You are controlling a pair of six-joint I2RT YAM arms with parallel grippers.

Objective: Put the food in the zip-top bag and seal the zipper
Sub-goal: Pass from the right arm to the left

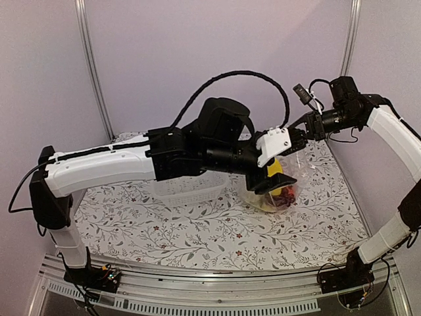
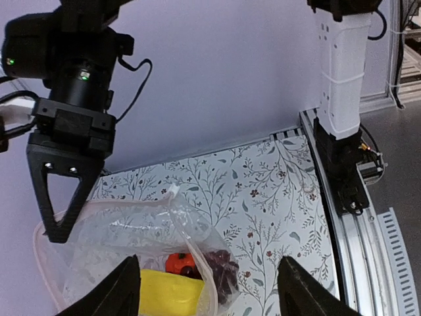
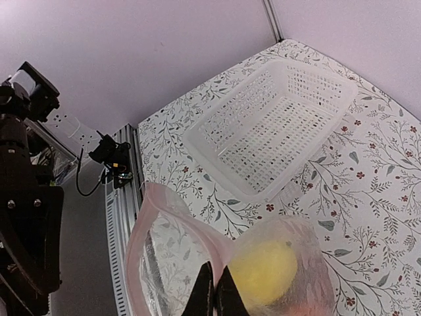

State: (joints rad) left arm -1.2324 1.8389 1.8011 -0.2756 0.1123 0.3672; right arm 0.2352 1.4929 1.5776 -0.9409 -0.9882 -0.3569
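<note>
Right gripper (image 3: 215,293): fingers pressed together, pinching the mouth rim of the zip-top bag (image 3: 164,263) and holding that edge up.
Left gripper (image 2: 209,283): fingers spread wide above the bag, holding nothing.
In the bag, mouth open: lemon (image 3: 263,270), orange tomato (image 2: 179,263), grapes (image 2: 220,266).
Nearby: white basket (image 3: 270,125) on the floral table (image 3: 368,171).

From above, the left arm (image 1: 99,164) covers most of the basket (image 1: 187,192) beside the bag (image 1: 289,187) and the bag's mouth. In both wrist views the bag runs off the bottom edge, and the food (image 2: 220,270) inside it shows only as yellow, orange and dark red patches through crinkled plastic.
</note>
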